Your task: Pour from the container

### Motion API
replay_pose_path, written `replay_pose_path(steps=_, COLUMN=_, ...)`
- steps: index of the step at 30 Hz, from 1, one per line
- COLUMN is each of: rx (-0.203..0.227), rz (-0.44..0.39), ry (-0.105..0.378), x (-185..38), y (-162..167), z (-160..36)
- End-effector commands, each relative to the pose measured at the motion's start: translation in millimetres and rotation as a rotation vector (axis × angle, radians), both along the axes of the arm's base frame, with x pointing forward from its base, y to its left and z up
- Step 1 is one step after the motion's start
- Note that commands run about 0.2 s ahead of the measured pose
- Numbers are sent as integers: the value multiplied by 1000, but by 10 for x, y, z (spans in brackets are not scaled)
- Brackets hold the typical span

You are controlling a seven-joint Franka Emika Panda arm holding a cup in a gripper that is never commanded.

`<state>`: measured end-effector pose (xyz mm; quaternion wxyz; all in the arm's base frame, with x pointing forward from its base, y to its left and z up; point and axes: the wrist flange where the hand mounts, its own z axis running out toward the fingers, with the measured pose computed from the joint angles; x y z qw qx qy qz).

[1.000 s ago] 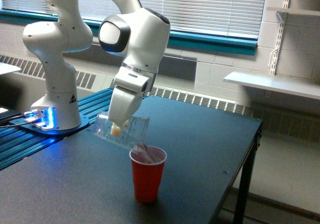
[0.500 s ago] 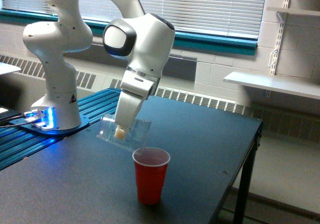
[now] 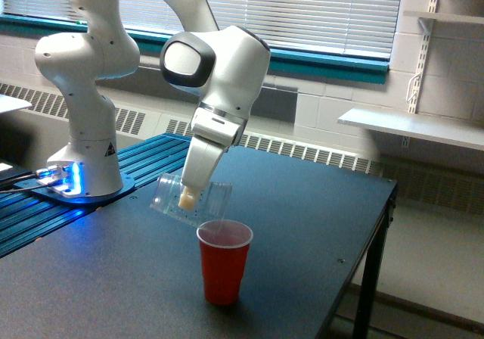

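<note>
Clear plastic, the container (image 3: 190,199) hangs tipped far over just up and to the exterior view's left of the red cup (image 3: 224,262), clamped in the pincer (image 3: 187,197) that comes down on it from above. Its long axis slants down toward the red cup, mouth end lowest and just over the red cup's near rim, so by my reading any further pouring depends on that mouth staying above the opening. The red cup stands upright on the dark surface (image 3: 302,203).
</note>
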<state>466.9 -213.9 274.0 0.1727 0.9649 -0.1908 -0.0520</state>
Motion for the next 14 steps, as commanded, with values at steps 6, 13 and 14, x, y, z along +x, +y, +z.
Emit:
replay_pose_path(steps=6, rx=-47, rz=-100, ry=-70, x=254, y=161, z=250)
replay_pose_path(steps=13, rx=-45, rz=-168, ry=-67, x=354, y=196, z=287)
replay_pose_path(steps=14, rx=-43, rz=-172, ry=-70, x=369, y=198, z=291)
